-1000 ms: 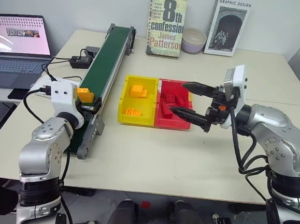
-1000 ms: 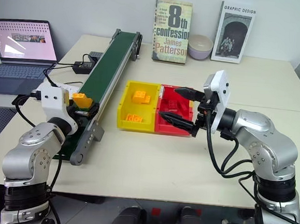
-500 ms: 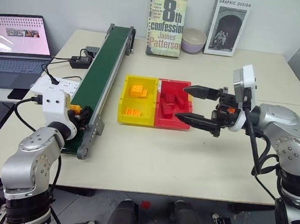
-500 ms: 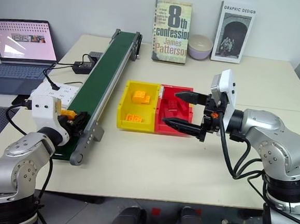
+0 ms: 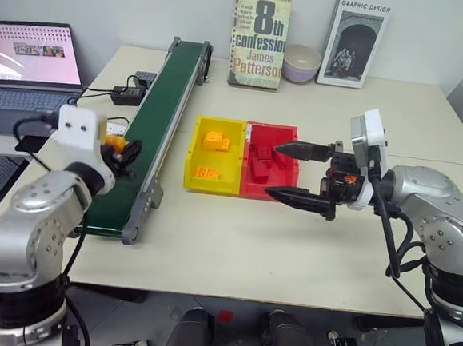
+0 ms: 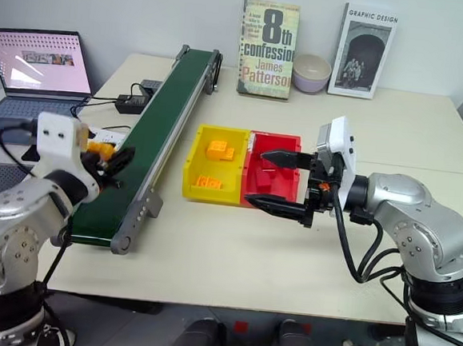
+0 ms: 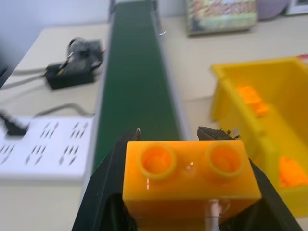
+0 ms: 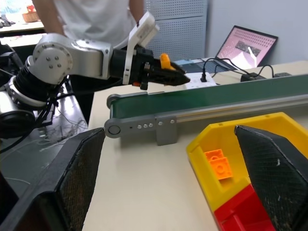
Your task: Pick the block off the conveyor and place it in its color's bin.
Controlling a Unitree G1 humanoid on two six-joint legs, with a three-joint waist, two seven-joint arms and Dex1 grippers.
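Carrying is the step in hand: the left gripper (image 5: 119, 149) pinches the block (image 7: 189, 174) between its two black fingers, studs up, clear above the near left end of the conveyor (image 5: 152, 112), so the pick looks done and the drop is what's left. Next move, as I judge it, calls for a swing right across the belt frame to the bin (image 5: 214, 156), the yellow tray, then a release over its open top without drifting on to the red tray (image 5: 273, 162) joined at its right. Left forearm is raised, wrist level, pointing toward the far side. On the right, the right gripper (image 5: 298, 172) hangs level with fingers spread wide and nothing between them, pointing left just by the red tray's near corner. Farther back, orange bricks (image 5: 214, 141) already lie in the bin.
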